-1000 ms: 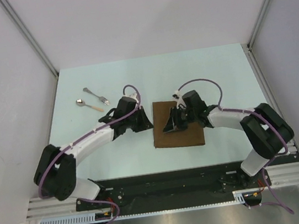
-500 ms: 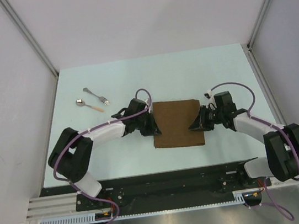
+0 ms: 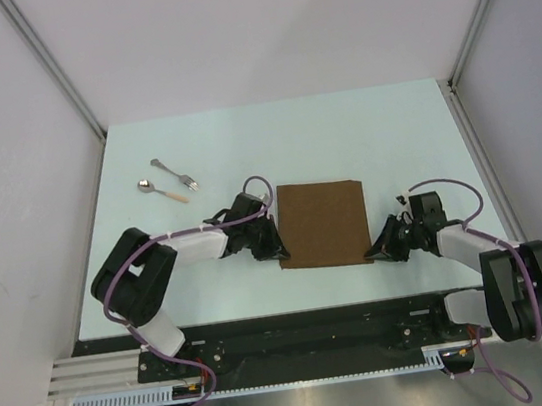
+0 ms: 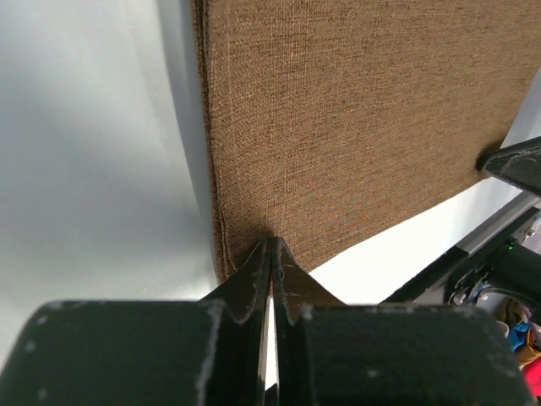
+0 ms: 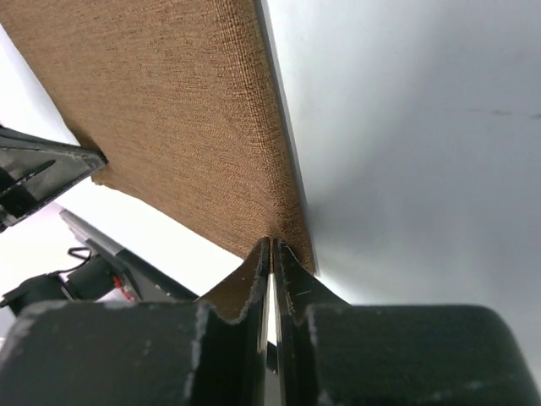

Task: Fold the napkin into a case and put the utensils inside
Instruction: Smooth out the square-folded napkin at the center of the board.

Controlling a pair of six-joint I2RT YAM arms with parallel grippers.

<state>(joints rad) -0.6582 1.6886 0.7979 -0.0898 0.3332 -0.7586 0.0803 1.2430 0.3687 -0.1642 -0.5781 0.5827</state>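
Both arms have dropped back to the near edge of the napkin (image 3: pixel 322 221), which lies flat mid-table. Now the left gripper (image 3: pixel 276 251) rests on its near-left corner and the right gripper (image 3: pixel 373 252) on its near-right, jaws shut and empty. From both pincers the sheet stretches toward the far side, neither arm nearer.

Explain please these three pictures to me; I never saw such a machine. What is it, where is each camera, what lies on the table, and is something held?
These are two robot arms with two-finger grippers. The wide picture looks down from above; the other two come from a camera on each wrist. On the pale table lies a flat brown napkin, with a fork and a spoon apart, far left. The left gripper and the right gripper each rest on a near corner of the napkin, holding nothing.
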